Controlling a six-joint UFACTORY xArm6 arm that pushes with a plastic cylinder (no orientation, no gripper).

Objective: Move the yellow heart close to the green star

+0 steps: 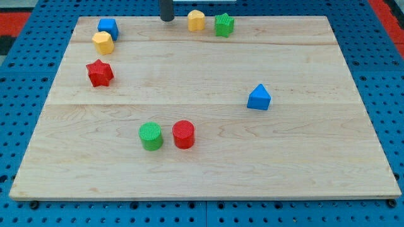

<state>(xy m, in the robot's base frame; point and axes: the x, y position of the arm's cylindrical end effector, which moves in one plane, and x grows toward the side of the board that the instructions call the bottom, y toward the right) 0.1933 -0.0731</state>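
Observation:
The yellow heart (196, 20) lies at the view's top, just left of the green star (223, 24), with a small gap between them. My tip (166, 19) is at the top edge of the board, a short way to the left of the yellow heart and not touching it. The rod enters from the view's top.
A blue cube (108, 28) and a yellow hexagon (102, 42) sit together at the top left, with a red star (100, 73) below them. A blue triangle (259, 98) lies at the right. A green cylinder (151, 136) and a red cylinder (184, 134) stand side by side low in the middle of the wooden board (315, 157).

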